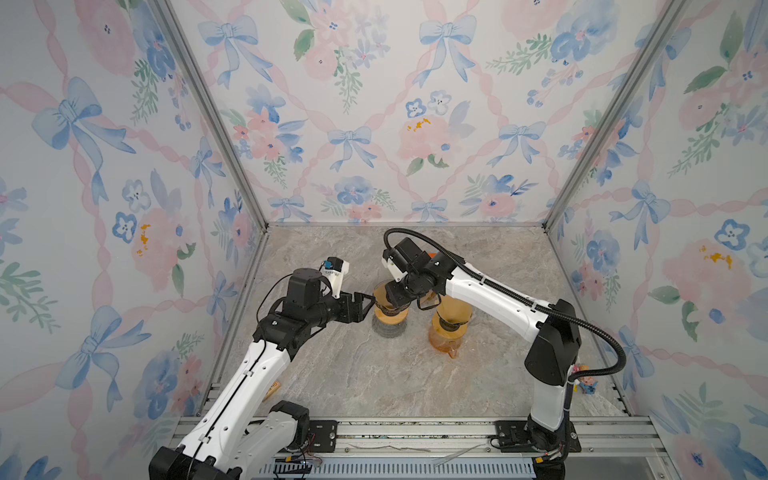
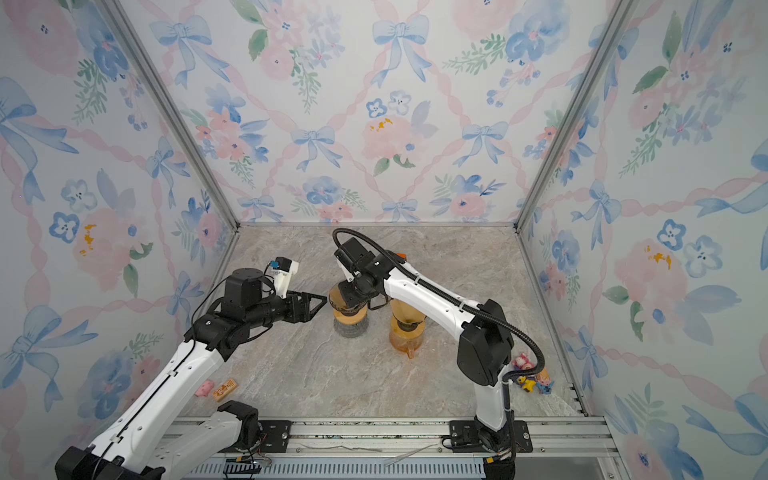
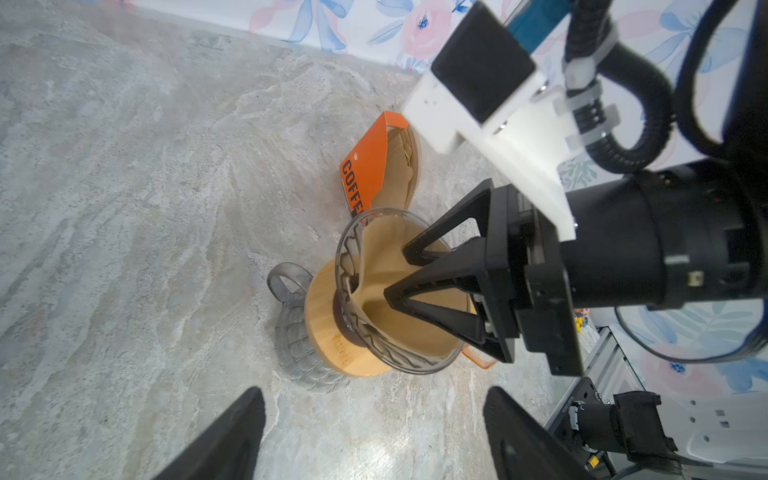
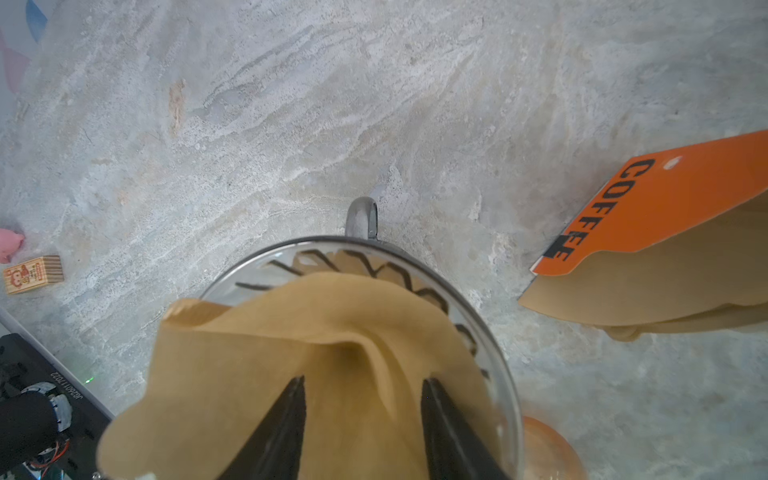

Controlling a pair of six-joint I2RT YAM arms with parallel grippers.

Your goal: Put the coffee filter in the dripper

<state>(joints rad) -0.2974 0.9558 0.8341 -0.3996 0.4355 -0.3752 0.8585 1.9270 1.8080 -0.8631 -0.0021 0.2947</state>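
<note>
Filter crumpled inside dripper, right gripper dipped into it, jaws parted either side of a paper fold, left gripper spread wide, just left of dripper.

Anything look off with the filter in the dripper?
Yes. The coffee filter sits askew in the dripper: a deep crease folds inward, and one side rises over the rim instead of lining the cone. The right gripper is inside it, jaws apart. Nothing looks spilled.

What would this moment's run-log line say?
right jaws: open inside brown paper filter | filter: partly in clear glass dripper | left jaws: open beside dripper
</note>
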